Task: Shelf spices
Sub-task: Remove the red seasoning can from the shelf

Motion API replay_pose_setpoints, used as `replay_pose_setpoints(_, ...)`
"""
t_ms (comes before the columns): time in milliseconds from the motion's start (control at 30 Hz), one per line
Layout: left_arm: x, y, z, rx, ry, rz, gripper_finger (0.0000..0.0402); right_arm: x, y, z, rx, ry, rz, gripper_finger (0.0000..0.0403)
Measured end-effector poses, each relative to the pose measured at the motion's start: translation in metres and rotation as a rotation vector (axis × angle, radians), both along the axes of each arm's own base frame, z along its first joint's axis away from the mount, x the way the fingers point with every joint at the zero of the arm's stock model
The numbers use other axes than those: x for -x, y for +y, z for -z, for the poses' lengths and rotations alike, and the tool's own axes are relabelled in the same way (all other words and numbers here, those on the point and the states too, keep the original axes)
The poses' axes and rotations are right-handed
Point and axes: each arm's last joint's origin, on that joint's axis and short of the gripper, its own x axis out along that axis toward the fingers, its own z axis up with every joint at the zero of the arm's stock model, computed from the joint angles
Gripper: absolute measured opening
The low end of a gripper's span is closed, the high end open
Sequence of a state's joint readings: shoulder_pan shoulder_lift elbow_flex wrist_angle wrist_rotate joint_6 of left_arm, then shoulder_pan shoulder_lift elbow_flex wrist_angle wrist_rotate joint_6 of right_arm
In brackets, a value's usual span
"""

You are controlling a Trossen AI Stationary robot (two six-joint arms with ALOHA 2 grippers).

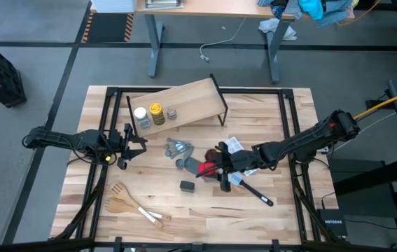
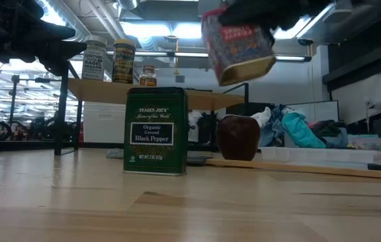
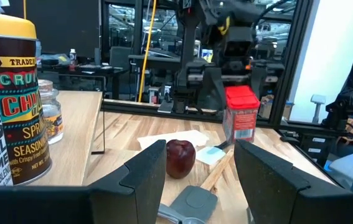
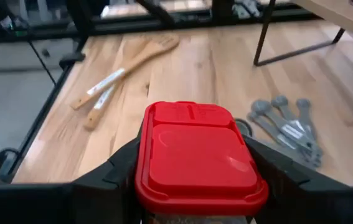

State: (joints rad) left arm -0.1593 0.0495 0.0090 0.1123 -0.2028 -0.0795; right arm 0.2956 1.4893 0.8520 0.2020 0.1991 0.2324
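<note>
— Where do the spices stand?

— Three are up on the shelf (image 1: 184,99): the white-capped jar (image 1: 141,114), the yellow-capped jar (image 1: 156,110) and the tiny jar (image 1: 171,112), side by side at its left end. The dark tin (image 2: 155,130), labelled black pepper, sits upright on the counter (image 1: 205,206), apart from both arms.

— And the red tin (image 4: 196,155)?

— Lifted clear of the counter. The right gripper (image 1: 216,168) has its jaws clamped on the tin's sides, red lid facing the wrist camera, the tin tilted in the low view.

— The other arm?

— The left gripper (image 1: 129,145) hangs near the shelf's left end, jaws apart and holding nothing, with the jars just beside it. Measuring spoons (image 1: 178,147) lie between the two grippers; wooden utensils (image 1: 131,206) rest near the front edge.
</note>
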Motion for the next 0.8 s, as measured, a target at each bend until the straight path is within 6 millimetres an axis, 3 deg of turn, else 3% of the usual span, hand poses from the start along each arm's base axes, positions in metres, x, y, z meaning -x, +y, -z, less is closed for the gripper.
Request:
replay_pose_setpoints(167,0.000,0.000,0.000,0.042,0.003,0.003,0.0182,0.000,-0.010,0.020,-0.073,-0.063,-0.001,0.0214)
replay_pose_setpoints(400,0.000,0.000,0.001,0.048,0.004,0.003,0.0182,0.005,-0.006,0.056,-0.124,-0.152,0.012,0.0214)
replay_pose_setpoints(800,0.000,0.000,0.002,0.040,0.021,0.003,0.0182,0.000,-0.005,0.089,-0.173,-0.072,0.020,0.0214)
